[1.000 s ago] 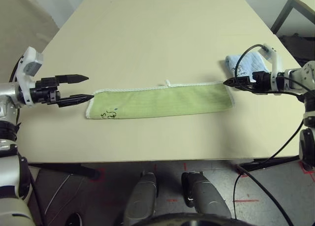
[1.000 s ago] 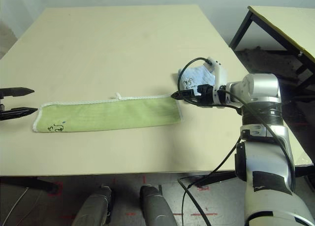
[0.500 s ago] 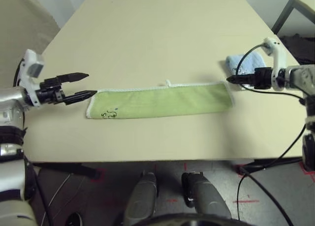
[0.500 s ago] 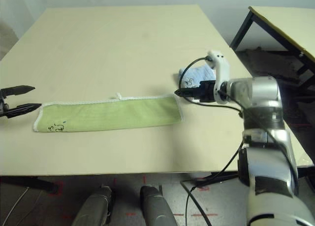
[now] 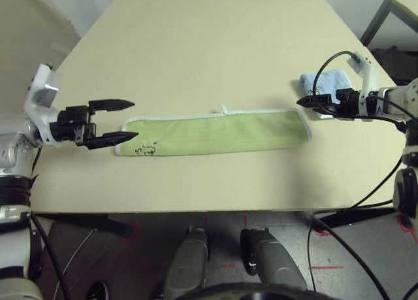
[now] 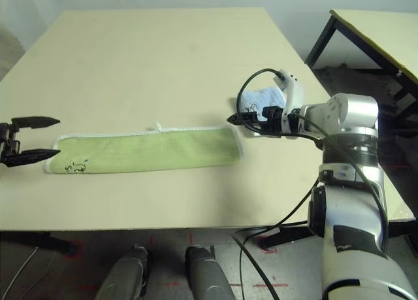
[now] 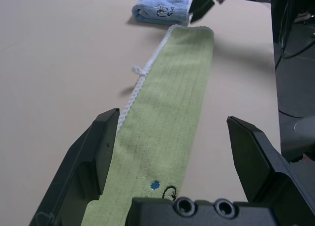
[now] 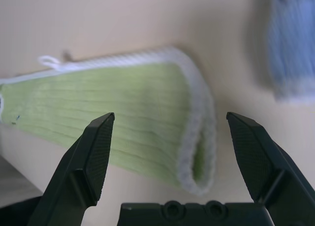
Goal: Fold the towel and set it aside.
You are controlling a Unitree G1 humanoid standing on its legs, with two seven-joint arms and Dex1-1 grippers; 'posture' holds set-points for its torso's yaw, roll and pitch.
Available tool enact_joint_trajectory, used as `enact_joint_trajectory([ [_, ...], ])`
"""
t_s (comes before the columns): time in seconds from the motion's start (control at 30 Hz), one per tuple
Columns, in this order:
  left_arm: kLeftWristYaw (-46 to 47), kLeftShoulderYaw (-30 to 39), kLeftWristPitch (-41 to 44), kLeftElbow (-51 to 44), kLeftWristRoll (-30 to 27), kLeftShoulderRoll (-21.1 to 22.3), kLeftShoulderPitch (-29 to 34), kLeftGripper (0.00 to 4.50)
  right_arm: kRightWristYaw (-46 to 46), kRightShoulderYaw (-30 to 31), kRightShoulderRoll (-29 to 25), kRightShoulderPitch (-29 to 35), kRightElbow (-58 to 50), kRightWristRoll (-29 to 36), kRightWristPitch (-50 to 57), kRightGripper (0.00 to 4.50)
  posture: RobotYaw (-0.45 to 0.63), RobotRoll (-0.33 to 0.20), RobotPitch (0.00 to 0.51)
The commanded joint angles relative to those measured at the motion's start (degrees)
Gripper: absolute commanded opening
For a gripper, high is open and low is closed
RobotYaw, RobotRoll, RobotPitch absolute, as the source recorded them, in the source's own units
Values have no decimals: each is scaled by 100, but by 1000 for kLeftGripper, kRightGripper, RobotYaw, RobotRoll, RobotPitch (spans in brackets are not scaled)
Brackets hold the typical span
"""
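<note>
I've got both grippers, left [image 5: 124,121] and right [image 5: 302,102], spread wide at opposite ends of the long-folded green towel [image 5: 215,134], so next I pinch the right end.

Towel [image 5: 215,134]: light green, white edge, folded into long thin strip, flat on table. Small dark logo and blue dot at end by left gripper [image 5: 127,121]. Other end just under right gripper [image 5: 303,102]. White loop on far edge.
</note>
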Motion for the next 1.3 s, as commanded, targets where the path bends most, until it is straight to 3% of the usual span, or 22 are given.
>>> enact_joint_trajectory([
  [0.03,-42,-45,-167,109,-31,14,-99,4472,-151,-234,4,-269,576,34,223,4500,47,0,150],
  [0.47,-42,4,-213,-74,-122,52,-22,4472,-266,201,491,-359,1313,-357,-546,4500,68,0,146],
  [0.73,-42,2,-265,-56,-96,20,-112,4472,23,330,758,-442,1142,-224,-176,4500,70,0,148],
  [0.83,-42,-10,-297,-9,-79,6,-168,4500,103,356,773,-424,941,-141,49,3658,68,0,147],
  [1.17,-42,-99,-408,116,-19,-120,-341,4500,56,241,712,-299,584,26,371,42,56,0,146],
  [1.3,-42,-140,-438,127,-22,-124,-346,4500,136,390,486,-130,140,155,722,13,62,0,147],
])
